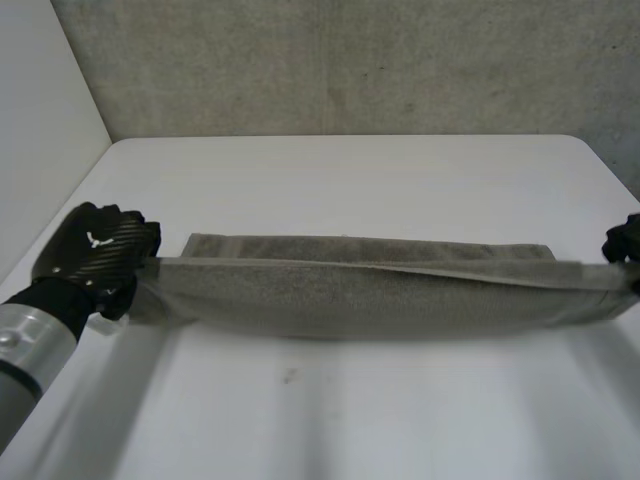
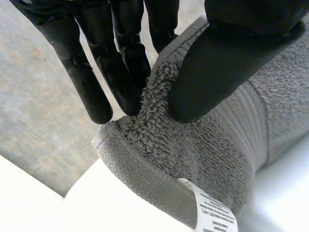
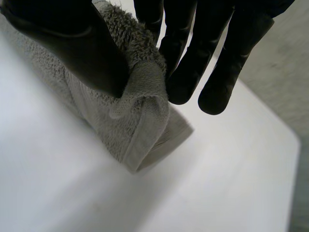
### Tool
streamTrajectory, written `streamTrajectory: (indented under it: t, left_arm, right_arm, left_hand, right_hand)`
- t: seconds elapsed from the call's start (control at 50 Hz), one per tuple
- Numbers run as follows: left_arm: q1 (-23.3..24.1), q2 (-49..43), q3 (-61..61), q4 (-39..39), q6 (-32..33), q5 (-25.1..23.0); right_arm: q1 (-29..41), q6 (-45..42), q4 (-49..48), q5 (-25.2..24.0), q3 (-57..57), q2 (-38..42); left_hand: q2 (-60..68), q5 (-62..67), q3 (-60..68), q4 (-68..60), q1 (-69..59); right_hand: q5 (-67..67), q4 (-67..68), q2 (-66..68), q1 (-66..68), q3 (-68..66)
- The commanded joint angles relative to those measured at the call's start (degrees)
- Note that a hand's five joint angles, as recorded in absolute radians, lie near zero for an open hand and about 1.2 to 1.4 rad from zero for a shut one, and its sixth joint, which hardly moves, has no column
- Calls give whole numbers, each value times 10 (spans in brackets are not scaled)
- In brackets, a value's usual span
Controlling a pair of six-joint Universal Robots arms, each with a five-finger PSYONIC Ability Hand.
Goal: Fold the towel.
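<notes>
A white table (image 1: 350,180) stood before a grey wall (image 1: 350,60).
The table's top was smooth and matte under soft, even light, its far right corner rounded, and a small dark speck (image 1: 290,376) sat on its near part. The wall behind was rough and mottled like concrete, with faint scratches. A plain white panel (image 1: 40,120) closed off the left side, meeting the grey wall in a straight corner line.

Grey-green looped-pile towel (image 1: 380,295) with a flat ribbed band (image 2: 251,121) and a white tag (image 2: 215,212) printed black, black left hand (image 1: 95,250) with carbon-weave back and small white mark, plain black right hand (image 1: 622,240), white table (image 1: 350,180), mottled grey wall (image 1: 350,60), silver-grey left arm (image 1: 25,350).
</notes>
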State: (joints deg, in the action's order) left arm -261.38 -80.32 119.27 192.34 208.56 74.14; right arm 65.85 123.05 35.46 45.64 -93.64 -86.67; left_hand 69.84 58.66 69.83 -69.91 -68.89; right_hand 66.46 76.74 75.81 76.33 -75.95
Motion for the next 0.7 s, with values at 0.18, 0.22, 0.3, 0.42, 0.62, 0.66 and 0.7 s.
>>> streamTrajectory:
  t: [0.18,0.22,0.3,0.42,0.62,0.66,0.7]
  left_arm:
    - [34,-273,-192,39,-2,9]
    - [37,-320,-239,40,-3,8]
    - [39,-365,-287,39,-3,9]
    - [42,-447,-376,36,-1,17]
    - [43,-546,-488,32,1,46]
    - [45,-553,-496,32,1,47]
    - [47,-560,-505,32,1,47]
  right_arm:
    - [85,75,-14,43,111,197]
    - [108,109,-28,52,156,235]
    - [132,134,-37,84,207,279]
    - [175,160,-39,133,306,356]
    - [210,203,-40,182,455,458]
    - [215,204,-40,186,470,469]
    - [219,206,-40,190,486,480]
  left_hand:
    - [102,113,102,-101,-111]
    - [102,113,102,-101,-111]
    - [102,113,102,-101,-111]
    - [102,113,102,-101,-111]
    - [102,113,102,-101,-111]
    - [102,113,102,-101,-111]
    - [102,113,102,-101,-111]
  right_hand:
    - [35,33,42,37,-41]
    - [35,33,42,37,-41]
    - [35,33,42,37,-41]
    - [35,33,42,37,-41]
    - [35,33,42,37,-41]
    - [35,33,42,37,-41]
    - [35,33,42,37,-41]
